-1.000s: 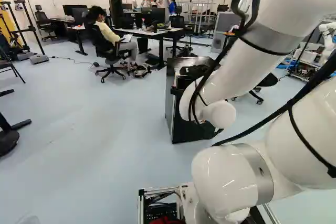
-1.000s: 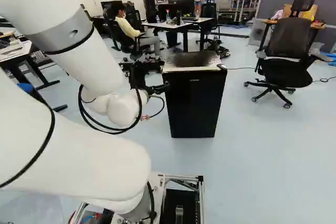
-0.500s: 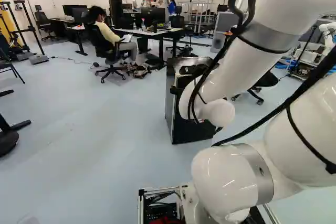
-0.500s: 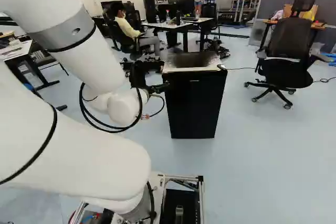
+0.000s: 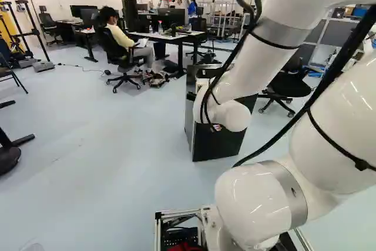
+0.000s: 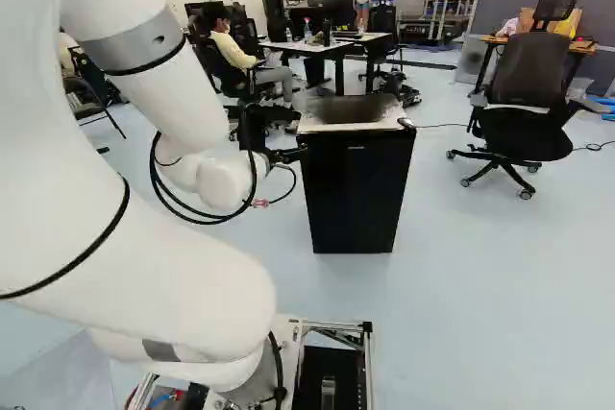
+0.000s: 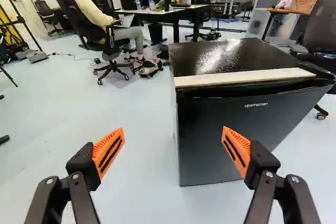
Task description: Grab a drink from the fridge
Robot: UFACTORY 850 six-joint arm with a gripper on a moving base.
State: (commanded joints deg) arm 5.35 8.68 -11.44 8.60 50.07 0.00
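Shifted against its base joint (image 5: 255,207), my arm (image 5: 248,69) holds the gripper (image 7: 173,132) spread, empty, by the fridge (image 7: 210,59), whose door (image 7: 202,135) (stiff-sealed, I'd guess) wants hooking at its side edge (image 7: 179,129).

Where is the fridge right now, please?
In the right base view, the black fridge stands on the floor just right of the arm; in the wrist view, it is ahead of the open fingers.

I get bright light, white glare atop the fridge (image 7: 226,124) and a softer sheen on the floor (image 7: 142,124) beside it
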